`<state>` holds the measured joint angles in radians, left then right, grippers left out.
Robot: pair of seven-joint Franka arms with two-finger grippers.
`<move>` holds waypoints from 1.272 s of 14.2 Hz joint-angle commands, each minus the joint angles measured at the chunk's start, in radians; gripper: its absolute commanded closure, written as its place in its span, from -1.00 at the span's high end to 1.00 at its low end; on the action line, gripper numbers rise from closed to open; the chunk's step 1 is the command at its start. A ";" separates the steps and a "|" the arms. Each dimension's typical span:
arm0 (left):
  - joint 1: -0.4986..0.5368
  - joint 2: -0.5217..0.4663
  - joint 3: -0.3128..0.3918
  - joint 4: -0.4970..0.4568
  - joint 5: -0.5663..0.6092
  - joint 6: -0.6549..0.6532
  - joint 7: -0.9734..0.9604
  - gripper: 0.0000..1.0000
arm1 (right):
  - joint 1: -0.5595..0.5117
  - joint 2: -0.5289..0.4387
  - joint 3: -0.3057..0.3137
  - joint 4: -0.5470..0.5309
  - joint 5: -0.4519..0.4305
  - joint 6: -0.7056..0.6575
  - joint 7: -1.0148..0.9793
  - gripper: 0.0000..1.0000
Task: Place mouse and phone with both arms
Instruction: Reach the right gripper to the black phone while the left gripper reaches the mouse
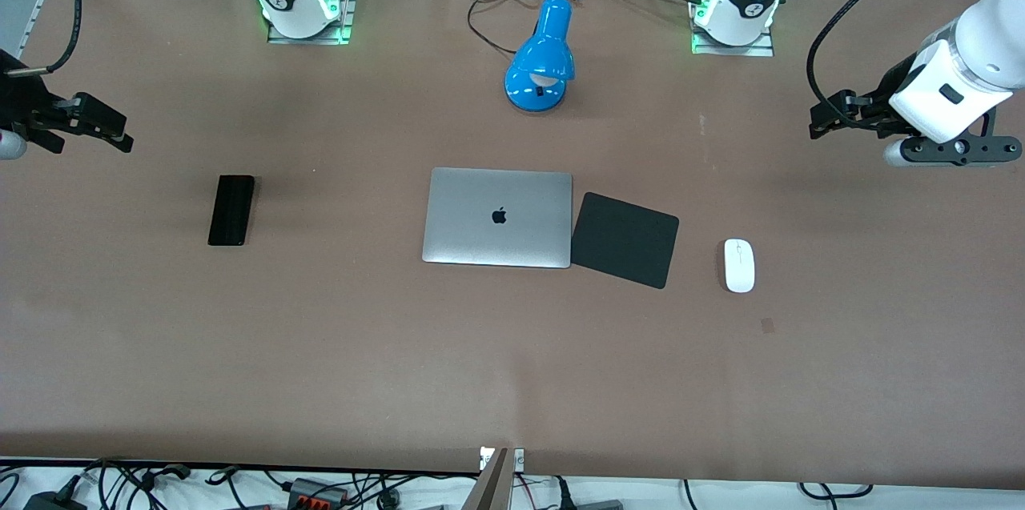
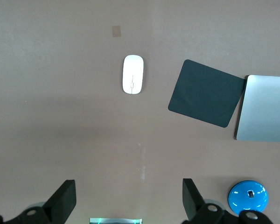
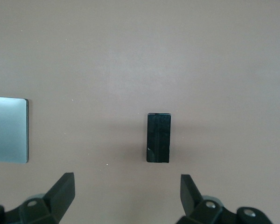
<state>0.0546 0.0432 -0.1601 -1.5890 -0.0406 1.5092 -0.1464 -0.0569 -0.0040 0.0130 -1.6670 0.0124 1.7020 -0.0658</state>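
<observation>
Two robot arms hover, jaws spread and empty, over a brown table.
Front view: phone [image 1: 231, 210] toward the right arm's end, mouse [image 1: 739, 265] beside the mouse pad [image 1: 625, 239] and laptop [image 1: 498, 217]. Left wrist view: mouse ahead of the left gripper [image 2: 128, 201]. Right wrist view: right gripper [image 3: 127, 198] above the phone [image 3: 158, 137].

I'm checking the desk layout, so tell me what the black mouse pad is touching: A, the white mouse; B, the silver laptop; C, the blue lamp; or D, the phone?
B: the mouse pad lies tilted with one corner against the closed laptop's edge, while the mouse lies apart from it toward the left arm's end of the table.
</observation>
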 commanded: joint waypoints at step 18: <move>-0.005 0.237 -0.007 -0.034 0.053 0.172 0.019 1.00 | 0.002 0.162 -0.002 -0.115 -0.066 0.149 0.009 1.00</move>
<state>0.0514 0.2619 -0.1606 -1.6075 -0.0071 1.6250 -0.1429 -0.0521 0.1440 0.0123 -1.7138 -0.0149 1.7699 -0.0658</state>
